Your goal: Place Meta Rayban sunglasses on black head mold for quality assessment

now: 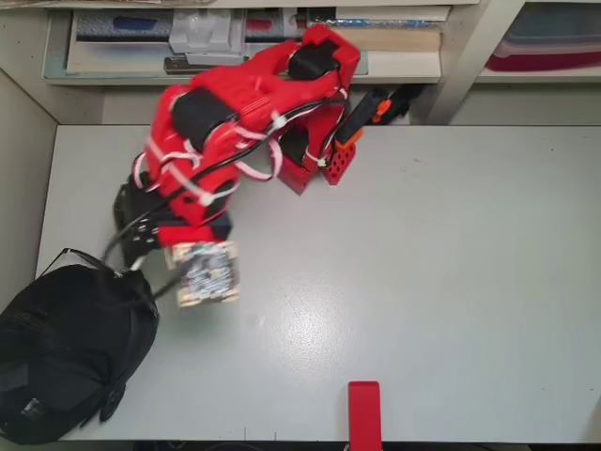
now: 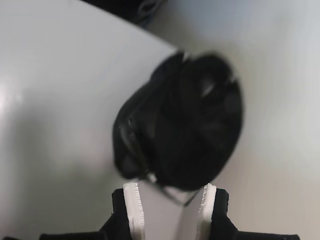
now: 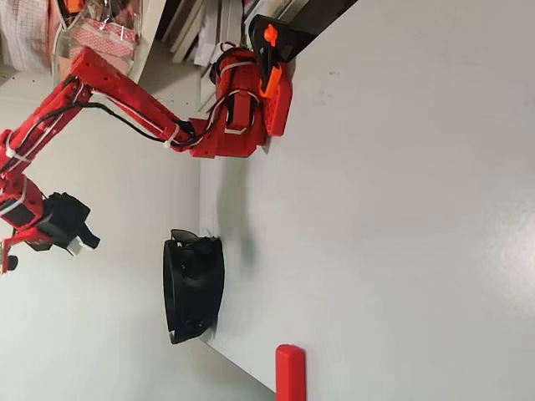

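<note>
Hand (image 2: 170, 194) at bottom edge of wrist view, pale pads parted, nothing between them; empty. Black head mold (image 2: 185, 125) directly ahead of hand, frame centre, blurred. Fixed view (lying on its side): hand (image 3: 87, 242) raised off tabletop (image 3: 401, 217), left of mold (image 3: 194, 288), clearly apart. Meta Rayban sunglasses (image 3: 189, 236) appear as thin dark frame at mold's upper end, touching it; seating cannot be judged. Overhead view: mold (image 1: 66, 362) lower left, at tabletop corner
</note>
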